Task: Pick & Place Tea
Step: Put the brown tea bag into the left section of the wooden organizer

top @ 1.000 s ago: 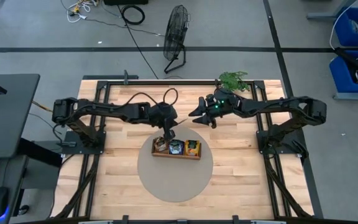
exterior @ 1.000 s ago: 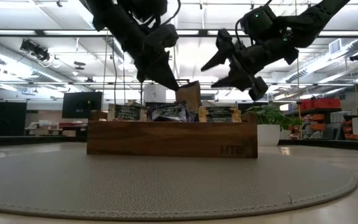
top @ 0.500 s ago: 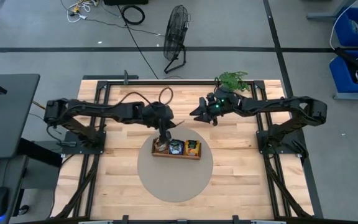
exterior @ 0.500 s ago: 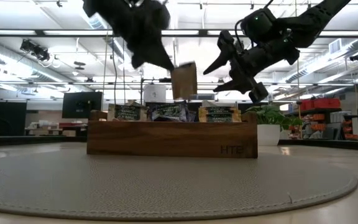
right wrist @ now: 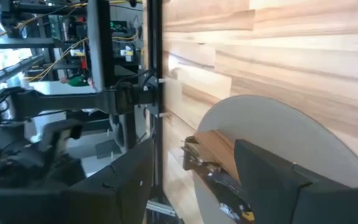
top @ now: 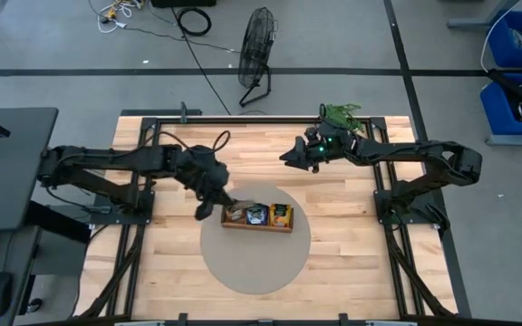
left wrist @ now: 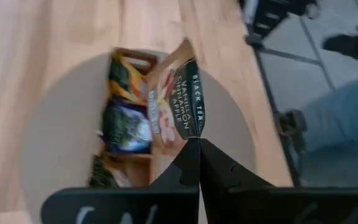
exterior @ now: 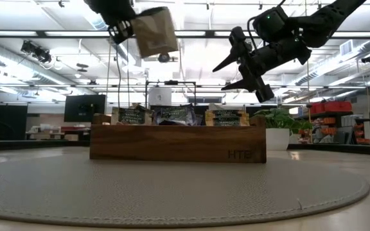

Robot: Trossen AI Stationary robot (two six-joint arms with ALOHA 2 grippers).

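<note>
While left pincer (left wrist: pixel 194 163) clamps a tea packet (left wrist: pixel 176 102) above the tray (exterior: pixel 177 143), right pincer (exterior: pixel 236 64) gapes, held high

**Table top: mat, tray, plant**

Light wood-plank table (top: pixel 352 244), black frame rails along its edges. Round grey mat (top: pixel 255 263) lies flat on it, approx centre, reaching toward 6 o'clock edge. On the mat, toward its 12 o'clock side: long brown wooden tray (exterior: pixel 177 142), long axis running 9-to-3, three compartments w/ tea packets (exterior: pixel 227 117) standing in them; orange ones at the 3 o'clock end, dark blue in the middle. Small green plant (top: pixel 341 115) sits at table's 1 o'clock edge, well apart from mat. Both arm bases mount on the frame at 9 and 3 o'clock. Rest of the wood is bare planks.
</note>
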